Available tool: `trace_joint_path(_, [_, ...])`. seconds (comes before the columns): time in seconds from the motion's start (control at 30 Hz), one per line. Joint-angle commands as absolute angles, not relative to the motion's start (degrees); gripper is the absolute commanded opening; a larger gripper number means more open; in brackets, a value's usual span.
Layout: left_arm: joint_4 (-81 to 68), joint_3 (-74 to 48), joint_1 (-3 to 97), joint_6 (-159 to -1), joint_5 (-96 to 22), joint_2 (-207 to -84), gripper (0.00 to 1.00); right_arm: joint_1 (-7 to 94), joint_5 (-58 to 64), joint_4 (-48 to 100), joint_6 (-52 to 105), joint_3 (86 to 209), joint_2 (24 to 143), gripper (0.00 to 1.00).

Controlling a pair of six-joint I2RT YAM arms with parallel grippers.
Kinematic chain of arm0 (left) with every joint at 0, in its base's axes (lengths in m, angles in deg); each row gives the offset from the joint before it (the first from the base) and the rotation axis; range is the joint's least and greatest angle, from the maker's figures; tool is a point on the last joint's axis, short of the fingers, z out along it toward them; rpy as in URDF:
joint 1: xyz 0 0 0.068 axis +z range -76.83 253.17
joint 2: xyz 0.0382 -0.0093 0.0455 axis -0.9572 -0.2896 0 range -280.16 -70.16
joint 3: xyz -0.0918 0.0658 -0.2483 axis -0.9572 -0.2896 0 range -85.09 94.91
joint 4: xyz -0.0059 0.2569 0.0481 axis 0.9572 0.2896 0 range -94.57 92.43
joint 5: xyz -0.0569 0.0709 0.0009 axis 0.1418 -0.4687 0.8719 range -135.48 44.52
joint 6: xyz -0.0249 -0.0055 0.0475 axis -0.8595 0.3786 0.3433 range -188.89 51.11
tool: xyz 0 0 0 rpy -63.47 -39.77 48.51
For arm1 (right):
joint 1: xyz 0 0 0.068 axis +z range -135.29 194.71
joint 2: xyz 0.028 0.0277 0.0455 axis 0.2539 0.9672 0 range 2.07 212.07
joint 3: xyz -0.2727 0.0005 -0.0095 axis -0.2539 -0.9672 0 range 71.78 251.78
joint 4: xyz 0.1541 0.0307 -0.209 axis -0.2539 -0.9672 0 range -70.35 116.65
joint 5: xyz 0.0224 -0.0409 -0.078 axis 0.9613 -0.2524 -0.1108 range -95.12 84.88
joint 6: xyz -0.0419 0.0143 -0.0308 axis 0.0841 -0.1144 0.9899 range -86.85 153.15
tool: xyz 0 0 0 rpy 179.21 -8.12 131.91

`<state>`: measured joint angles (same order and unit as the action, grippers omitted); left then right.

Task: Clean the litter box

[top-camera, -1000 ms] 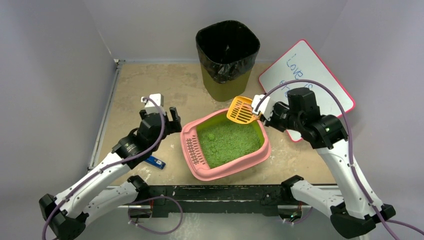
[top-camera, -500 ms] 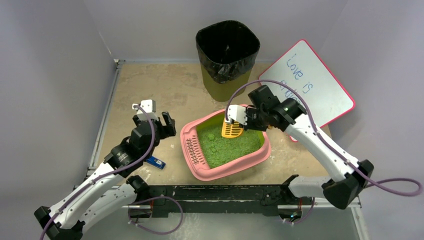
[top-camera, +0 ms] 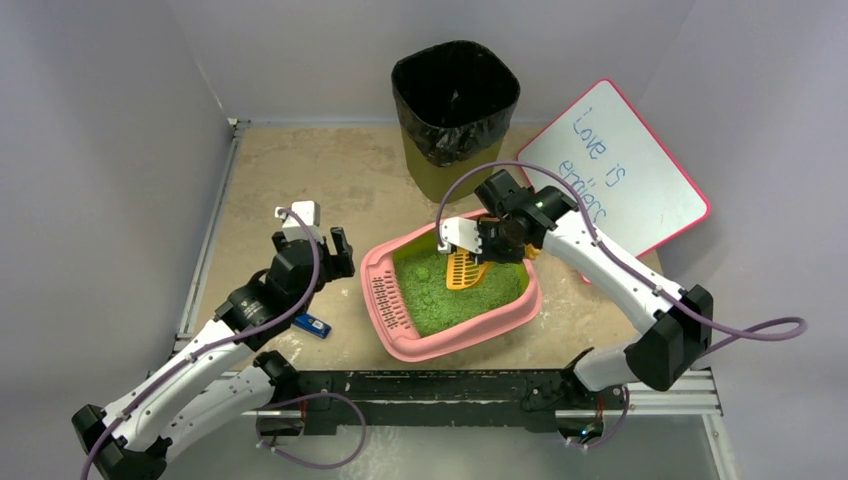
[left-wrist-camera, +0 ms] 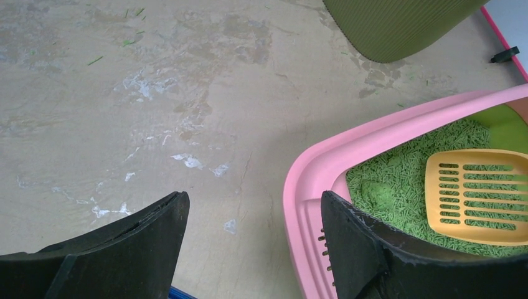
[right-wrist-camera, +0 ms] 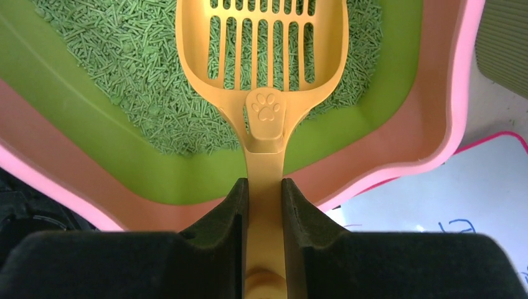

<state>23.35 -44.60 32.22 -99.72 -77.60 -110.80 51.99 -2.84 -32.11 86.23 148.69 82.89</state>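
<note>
The pink litter box point(top-camera: 500, 325) sits mid-table, filled with green litter point(top-camera: 440, 295), its slotted grate lip point(top-camera: 385, 298) at the left end. My right gripper point(top-camera: 478, 243) is shut on the handle of a yellow slotted scoop point(top-camera: 463, 268), whose blade rests in the litter at the box's far side. In the right wrist view the scoop point(right-wrist-camera: 261, 56) lies on the litter point(right-wrist-camera: 124, 68) and the fingers point(right-wrist-camera: 233, 205) pinch its handle. A litter clump point(left-wrist-camera: 373, 192) lies by the scoop point(left-wrist-camera: 476, 194). My left gripper point(top-camera: 335, 245) is open and empty, just left of the box's rim point(left-wrist-camera: 311, 180).
A tall olive bin with a black bag point(top-camera: 455, 105) stands behind the box. A pink-framed whiteboard point(top-camera: 625, 160) lies at the back right. A small blue object point(top-camera: 312, 324) lies on the table by the left arm. Side walls close in the table.
My right gripper swung the scoop down from above the box's far rim into the litter and moved left. My left gripper shifted slightly and stayed open.
</note>
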Motion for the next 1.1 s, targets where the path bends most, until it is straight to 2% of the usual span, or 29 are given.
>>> trace_joint_path(0.0, [22.33, -43.24, 32.16, -99.3, -77.76, -110.63, 0.77, 52.97, -2.84, -31.05, 87.97, 149.21, 83.84, 0.0])
trace_joint_path(0.5, [23.95, -42.68, 32.16, -99.28, -81.1, -110.17, 0.77, 55.06, -2.4, -23.51, 88.88, 146.69, 88.31, 0.0])
trace_joint_path(0.93, [24.02, -42.89, 32.17, -99.58, -80.73, -110.6, 0.76, 55.07, 6.64, -9.61, 86.7, 138.23, 88.18, 0.0])
trace_joint_path(1.07, [23.98, -43.37, 32.2, -101.24, -80.37, -111.62, 0.74, 55.06, 6.13, -4.04, 83.02, 136.46, 88.19, 0.0])
